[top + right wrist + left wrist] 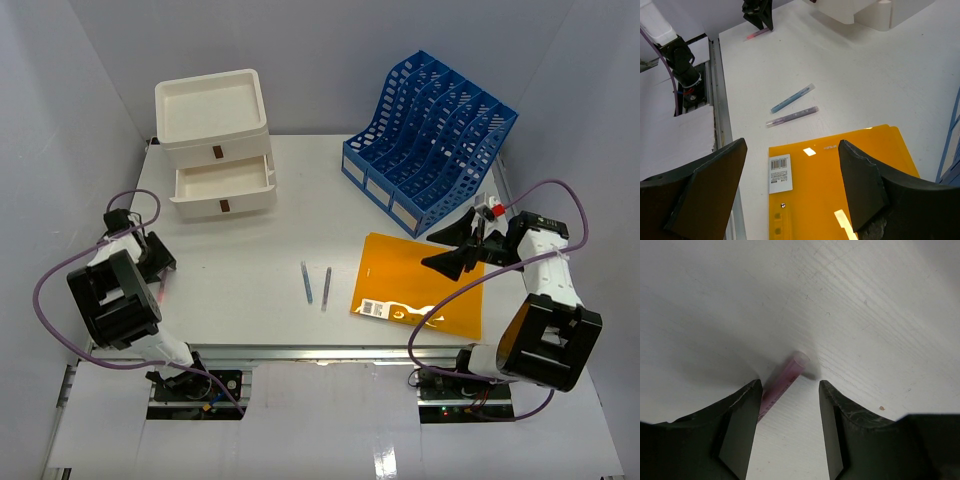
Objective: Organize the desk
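While the left arm's fingers (742, 425) stand apart low over the desk (250, 250), a pink pen (787, 377) lies flat on the white surface in the gap between them. It slants so that its near end runs in beside the inner edge of one finger, and whether it touches there cannot be told. Seen from above, this pair sits close to the desk's left edge, well away from everything else.

The right arm's fingers (860, 185) are spread wide and grip nothing. They hang above the near left part of an orange folder (840, 190), which lies flat at the front right of the desk with a barcode label (780, 172) by its left edge.

Two more pens lie side by side just left of the folder, near the front – a blue one (306, 282) and a purple one (326, 288), roughly parallel and not touching.

At the far left stands a white drawer box (215, 140); its middle drawer (222, 180) is pulled out. At the far right stands a blue file rack (430, 140), set at an angle, its near corner close to the folder's far edge.

The desk itself is the broad white top under all of this – it fills the middle of the overhead view, with a metal rail (320, 352) along its front edge, just ahead of both arm bases.
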### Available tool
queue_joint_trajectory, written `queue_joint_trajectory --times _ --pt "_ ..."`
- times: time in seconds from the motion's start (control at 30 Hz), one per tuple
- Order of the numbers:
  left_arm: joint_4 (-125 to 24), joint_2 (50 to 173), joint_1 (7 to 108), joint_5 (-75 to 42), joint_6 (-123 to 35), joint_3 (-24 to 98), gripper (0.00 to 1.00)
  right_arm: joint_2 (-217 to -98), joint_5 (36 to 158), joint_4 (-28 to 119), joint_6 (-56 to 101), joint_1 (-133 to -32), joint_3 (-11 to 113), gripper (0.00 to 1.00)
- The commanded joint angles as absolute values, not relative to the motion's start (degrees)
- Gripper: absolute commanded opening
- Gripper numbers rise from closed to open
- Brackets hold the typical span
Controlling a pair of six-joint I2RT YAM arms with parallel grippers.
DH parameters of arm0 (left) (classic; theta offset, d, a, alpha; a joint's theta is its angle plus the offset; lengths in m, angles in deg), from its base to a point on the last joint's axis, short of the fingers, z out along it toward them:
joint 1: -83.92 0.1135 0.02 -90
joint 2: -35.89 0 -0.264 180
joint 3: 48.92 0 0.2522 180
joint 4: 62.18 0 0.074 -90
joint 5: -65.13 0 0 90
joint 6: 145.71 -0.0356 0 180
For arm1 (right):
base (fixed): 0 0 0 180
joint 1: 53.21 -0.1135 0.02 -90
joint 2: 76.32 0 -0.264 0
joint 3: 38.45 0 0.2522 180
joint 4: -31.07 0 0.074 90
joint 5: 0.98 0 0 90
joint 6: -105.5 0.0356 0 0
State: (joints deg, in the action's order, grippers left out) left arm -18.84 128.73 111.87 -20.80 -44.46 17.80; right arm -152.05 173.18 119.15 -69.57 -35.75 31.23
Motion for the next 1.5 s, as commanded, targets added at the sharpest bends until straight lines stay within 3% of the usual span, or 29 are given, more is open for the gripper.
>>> queue_joint_trajectory --times 0.0,0.4,0.53,0.63,0.9,1.07,1.47 --pt "-13.91 130.91 110.65 -25.0 -45.56 17.27 0.6 -153.32 179.42 119.89 -66.93 -36.16 36.46 0.8" --pt "-10.58 137.79 105.36 -33.23 -45.16 19.85 0.56 -154.38 181.93 119.94 -60.81 -36.16 41.77 0.8" --pt "-11.02 138.83 105.27 -32.33 -45.07 20.19 0.47 -153.47 181.21 119.89 -59.52 -36.07 42.81 0.8" --pt "-10.97 139.61 105.18 -31.86 -44.77 20.58 0.33 -152.36 181.04 119.89 -58.47 -36.15 43.05 0.8" --pt "-11.55 138.58 104.92 -28.42 -43.33 21.22 0.1 -149.29 180.15 119.89 -57.23 -36.16 41.96 0.81" --pt "-12.17 136.16 105.05 -25.96 -42.19 22.12 0.0 -148.19 179.98 119.89 -56.89 -36.07 41.8 0.81" --pt "-14.04 123.5 106.98 -14.97 -38.1 19.21 0.0 -144.25 178.98 119.89 -58.33 -36.12 40.82 0.81"
